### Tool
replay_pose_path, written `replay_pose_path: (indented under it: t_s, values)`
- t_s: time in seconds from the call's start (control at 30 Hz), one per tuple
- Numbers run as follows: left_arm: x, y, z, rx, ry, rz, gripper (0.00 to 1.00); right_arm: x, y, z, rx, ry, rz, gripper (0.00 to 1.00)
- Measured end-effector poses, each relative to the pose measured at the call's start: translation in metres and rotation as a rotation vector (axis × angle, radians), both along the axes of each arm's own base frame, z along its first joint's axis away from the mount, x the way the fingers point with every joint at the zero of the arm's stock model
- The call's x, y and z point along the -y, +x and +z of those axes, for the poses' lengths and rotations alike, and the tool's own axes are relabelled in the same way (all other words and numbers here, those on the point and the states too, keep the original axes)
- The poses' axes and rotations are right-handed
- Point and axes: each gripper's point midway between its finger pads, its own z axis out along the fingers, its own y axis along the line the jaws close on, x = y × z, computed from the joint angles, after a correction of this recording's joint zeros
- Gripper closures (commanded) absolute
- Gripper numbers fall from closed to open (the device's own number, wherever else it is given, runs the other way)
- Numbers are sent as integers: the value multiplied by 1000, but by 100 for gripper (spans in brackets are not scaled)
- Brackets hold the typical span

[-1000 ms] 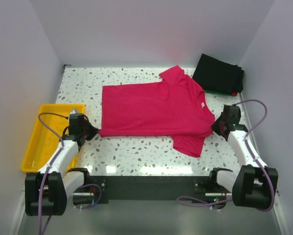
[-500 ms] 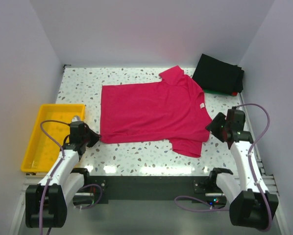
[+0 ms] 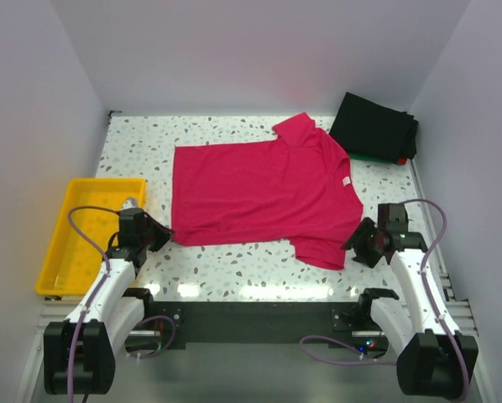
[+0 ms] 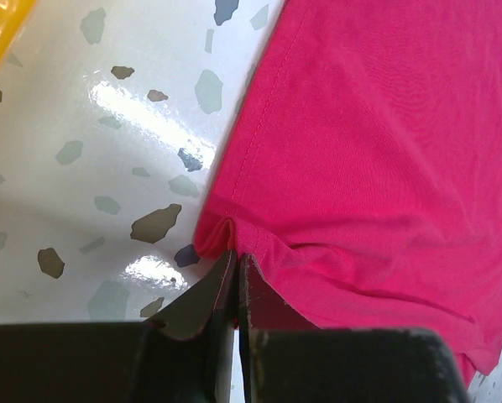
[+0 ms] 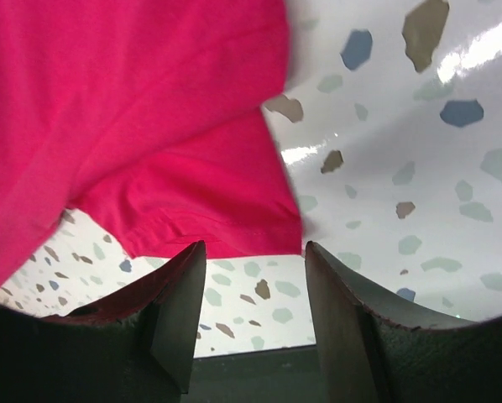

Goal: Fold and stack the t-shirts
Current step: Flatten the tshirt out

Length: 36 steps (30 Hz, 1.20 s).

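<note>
At the near left of the speckled surface [image 3: 234, 262], my left tool [image 3: 160, 236] is closed on the near hem corner of the crimson-pink t-shirt [image 3: 259, 189]. In the left wrist view its fingers [image 4: 196, 306] are pressed together, with a small pucker of cloth pinched at their tips. The shirt lies spread flat across the middle of the surface, hem to the left and collar to the right, with a white neck tag [image 3: 347, 180] showing at the collar. My right tool [image 3: 358, 243] sits just beside the near sleeve [image 3: 322, 248] with its jaws spread apart. In the right wrist view the sleeve hem lies just beyond the gap between them. A folded black pile [image 3: 375, 128], green and red showing at its near edge, rests in the far right corner. A yellow tray [image 3: 54, 252] stands at the left, just beside my left arm.
</note>
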Motion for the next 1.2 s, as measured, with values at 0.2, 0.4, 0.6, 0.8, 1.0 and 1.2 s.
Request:
replay_pose_path:
  t_s: [0.2,0.4,0.6,0.8,1.0,1.2]
  values:
    - [0,0,-5,-18,0,0,91,-2,-15,-21,-140,18,-25,48]
    - [0,0,-7,-25,1,-1,91,-5,-30,-46,-222,43,-59,51]
    - [0,-1,-9,-32,1,-1,92,-12,-32,-54,-230,86,-82,53]
    - [0,0,-9,-30,1,-1,92,-17,-26,-56,-202,119,-92,82]
    - [-1,0,-9,-30,4,2,93,-19,-20,-57,-200,132,-85,100]
    - [-5,-1,-10,-35,25,17,95,-16,3,-11,-85,103,-23,100]
